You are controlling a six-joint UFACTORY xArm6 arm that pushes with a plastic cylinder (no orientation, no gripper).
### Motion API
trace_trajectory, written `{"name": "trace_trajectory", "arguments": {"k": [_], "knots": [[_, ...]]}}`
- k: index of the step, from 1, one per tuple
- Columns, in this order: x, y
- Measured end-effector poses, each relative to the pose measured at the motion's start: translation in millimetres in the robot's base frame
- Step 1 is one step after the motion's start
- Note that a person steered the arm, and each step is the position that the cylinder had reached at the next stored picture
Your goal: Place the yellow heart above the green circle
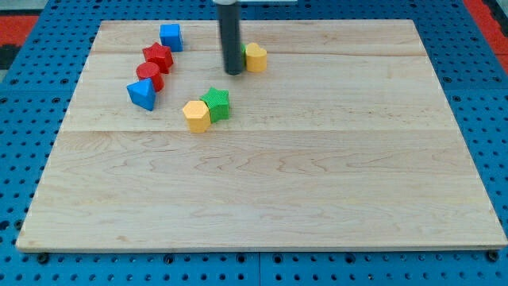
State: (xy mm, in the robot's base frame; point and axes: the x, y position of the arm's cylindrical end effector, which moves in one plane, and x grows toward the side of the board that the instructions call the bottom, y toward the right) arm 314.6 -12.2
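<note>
The yellow heart (255,57) lies near the view's top, just right of centre. A sliver of green (243,52), which I take for the green circle, shows between the heart and my rod, touching the heart's left side; the rod hides most of it. My tip (232,73) rests on the board at the left of this green block and the heart, close against them.
A yellow hexagon (196,116) and a green star (216,104) touch each other below and left of my tip. Further left stand a blue cube (171,36), a red star (159,56), a red circle (149,76) and a blue triangle (142,94). The wooden board (317,175) lies on a blue pegboard.
</note>
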Motion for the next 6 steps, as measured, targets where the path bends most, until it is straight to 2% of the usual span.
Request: {"name": "trace_trajectory", "arguments": {"k": [1,2,3,4,5,6], "knots": [[-12.6,34.2],[-45.0,55.5],[-42.8,81.5],[-67.1,94.1],[-81.0,80.4],[-76.1,16.5]]}}
